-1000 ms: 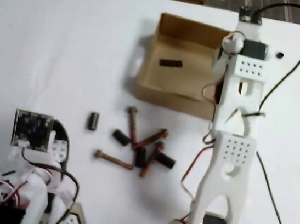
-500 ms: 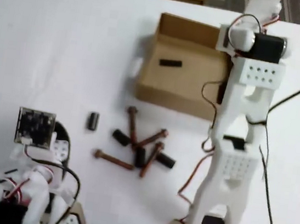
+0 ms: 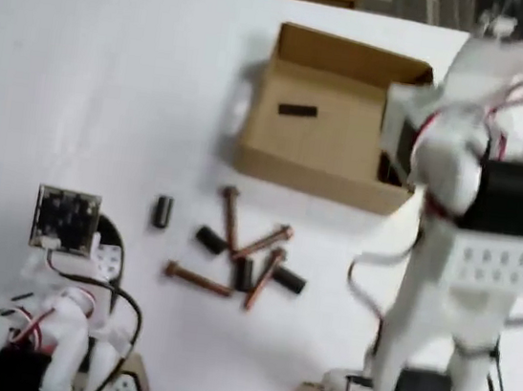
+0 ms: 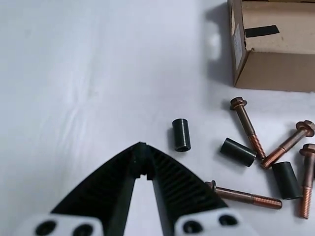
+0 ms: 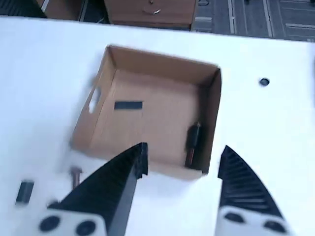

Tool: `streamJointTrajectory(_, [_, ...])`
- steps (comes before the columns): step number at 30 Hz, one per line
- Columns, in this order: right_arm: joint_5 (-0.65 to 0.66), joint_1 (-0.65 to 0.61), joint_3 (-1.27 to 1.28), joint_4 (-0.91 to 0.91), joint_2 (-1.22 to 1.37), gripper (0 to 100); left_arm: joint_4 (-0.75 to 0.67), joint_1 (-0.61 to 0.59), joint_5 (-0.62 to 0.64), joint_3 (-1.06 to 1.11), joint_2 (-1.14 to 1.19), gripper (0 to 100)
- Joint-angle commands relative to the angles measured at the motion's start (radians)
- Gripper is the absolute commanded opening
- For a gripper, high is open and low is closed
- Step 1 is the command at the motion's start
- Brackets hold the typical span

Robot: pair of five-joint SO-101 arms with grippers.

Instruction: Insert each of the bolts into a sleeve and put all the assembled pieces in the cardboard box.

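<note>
Cardboard box (image 3: 312, 178): open-topped at the table's far side, near the right arm, probably so finished pieces can be dropped in.
Right gripper (image 5: 183, 150): fingers spread wide and empty, hanging over the box's near wall.
Left gripper (image 4: 142, 153): fingers together on nothing, low over the table just short of the pile, seemingly parked.
Bolts (image 3: 230, 215): four copper-coloured ones lie loose in front of the box, not yet sleeved.
Sleeves (image 3: 163, 211): four black ones among the bolts, one lying apart toward the left arm.
Assembled piece (image 5: 193, 142): one, in the box corner nearest the right arm.
Surface: plain white table (image 3: 86, 66); a small dark round thing (image 5: 264, 81) lies well apart from the box.
Room: wooden cabinet (image 5: 152, 10) past the far edge.
</note>
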Motion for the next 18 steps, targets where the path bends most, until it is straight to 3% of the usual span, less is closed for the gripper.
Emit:
streamJointTrajectory(1, [0.112, -0.019, 0.216, 0.021, -0.242, 22.7, -0.002, 0.0, -0.009, -0.001, -0.025, 2])
streamJointTrajectory(8, [0.249, -0.05, 0.562, 0.021, -0.564, 22.7, -0.003, 0.0, -0.008, 0.004, -0.025, 2])
streamJointTrajectory(11, [0.321, -0.125, 0.736, 0.021, -0.684, 22.7, -0.005, 0.0, -0.008, 0.005, -0.025, 2])
streamJointTrajectory(18, [0.328, -0.354, 1.002, 0.021, -0.911, 22.7, -0.006, 0.0, -0.006, 0.005, -0.025, 2])
